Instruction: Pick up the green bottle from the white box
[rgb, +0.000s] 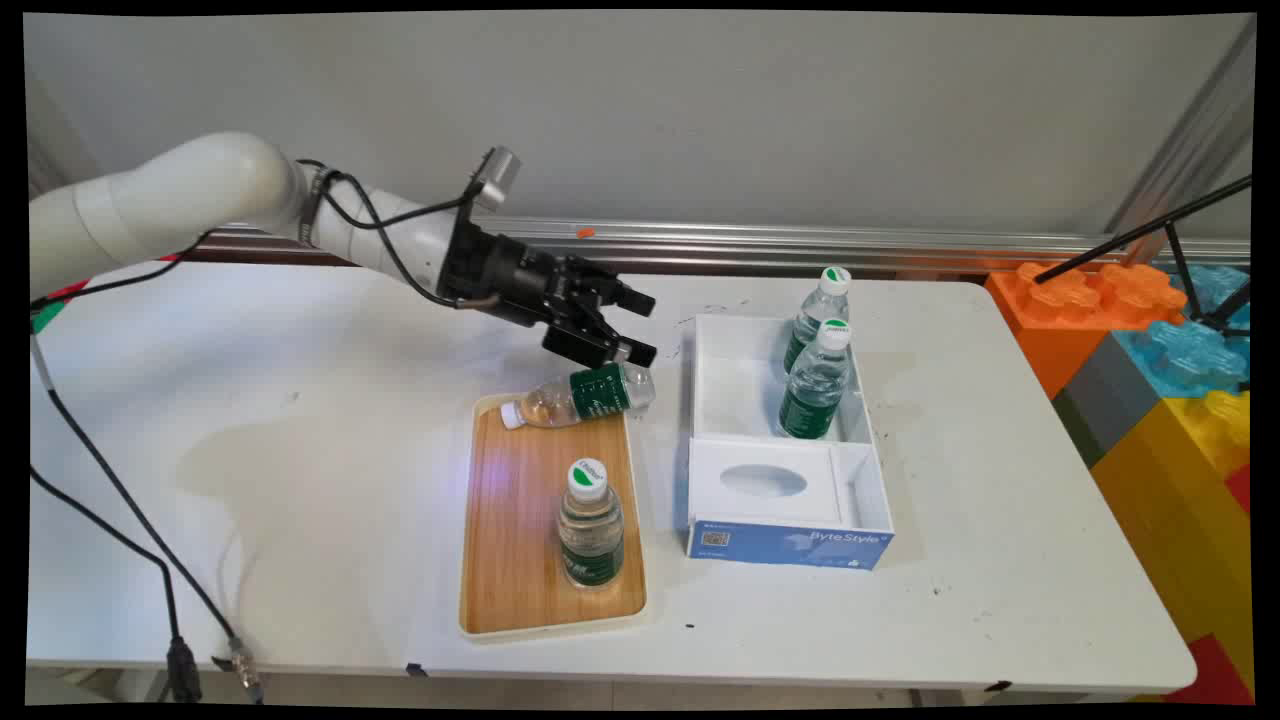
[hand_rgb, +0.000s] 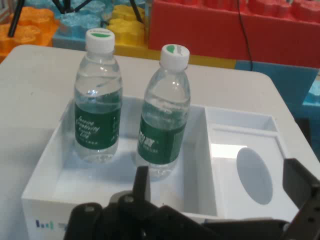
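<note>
A plain grey wall (rgb: 700, 110) fills the top of the frame behind the white table (rgb: 1000, 520). Big orange, blue and yellow blocks (rgb: 1160, 380) stack at the right edge.

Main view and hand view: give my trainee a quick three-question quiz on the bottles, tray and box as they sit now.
1. How many bottles stand in the white box?
2. True or false: both bottles on the wooden tray stand upright.
3. The end effector is nearest to: A) the lying bottle B) the upright tray bottle C) the toy blocks

Key: 1) two; 2) false, one lies across the tray's far rim; 3) A
</note>
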